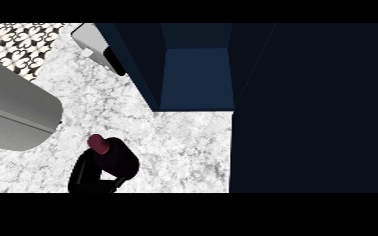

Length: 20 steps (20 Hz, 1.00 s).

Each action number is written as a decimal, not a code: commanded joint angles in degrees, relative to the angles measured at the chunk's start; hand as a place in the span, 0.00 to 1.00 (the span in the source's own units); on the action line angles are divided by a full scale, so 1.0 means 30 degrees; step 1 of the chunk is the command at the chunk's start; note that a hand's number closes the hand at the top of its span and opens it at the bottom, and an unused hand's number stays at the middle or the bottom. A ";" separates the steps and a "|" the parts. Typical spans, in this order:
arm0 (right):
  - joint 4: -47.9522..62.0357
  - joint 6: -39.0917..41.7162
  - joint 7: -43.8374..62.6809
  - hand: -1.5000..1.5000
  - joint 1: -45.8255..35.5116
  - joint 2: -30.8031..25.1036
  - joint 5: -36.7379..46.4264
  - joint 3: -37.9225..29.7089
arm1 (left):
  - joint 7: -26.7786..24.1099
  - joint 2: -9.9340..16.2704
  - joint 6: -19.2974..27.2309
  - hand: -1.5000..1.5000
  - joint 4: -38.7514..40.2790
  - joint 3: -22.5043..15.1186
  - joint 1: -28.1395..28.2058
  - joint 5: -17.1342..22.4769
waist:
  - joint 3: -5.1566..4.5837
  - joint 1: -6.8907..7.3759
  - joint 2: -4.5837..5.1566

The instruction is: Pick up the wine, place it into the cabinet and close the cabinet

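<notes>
Fingers [83,172] of one hand [92,177] curl round one wine bottle [107,155]; one open cabinet [196,77] beside it.

One hand [92,177] in view at the lower left: black all over, glossy, with thick rounded fingers. No markings, cables or screws to be made out on the dark surface.

The table [177,140] looks like polished white stone, mottled with grey veins. The cabinet [196,75] is painted a matt dark blue, smooth inside and out. The wine [111,155] bottle seems dark glass with a dull maroon cap. A brushed grey metal surface [22,110] lies at left, beside patterned black-and-white tile [26,42].
</notes>
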 commanded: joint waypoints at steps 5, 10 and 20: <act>-0.0596 0.0065 -0.0080 0.00 0.0738 0.0256 0.0603 0.0598 | -0.2317 0.0049 -0.0748 1.00 0.2030 -0.0552 -0.0054 -0.0790 | -0.0285 -0.0143 0.0160; 0.0116 0.0662 -0.1013 0.00 0.0835 -0.0173 0.0176 -0.0396 | -0.2718 -0.0261 -0.0024 1.00 0.0828 -0.0341 0.1725 -0.0155 | -0.0264 -0.0007 0.0138; 0.0131 0.0821 -0.1107 0.00 0.1257 -0.0002 -0.0130 -0.0368 | -0.2657 -0.0781 -0.0941 1.00 -0.2407 -0.0942 0.3146 0.1007 | -0.0267 -0.0004 0.0124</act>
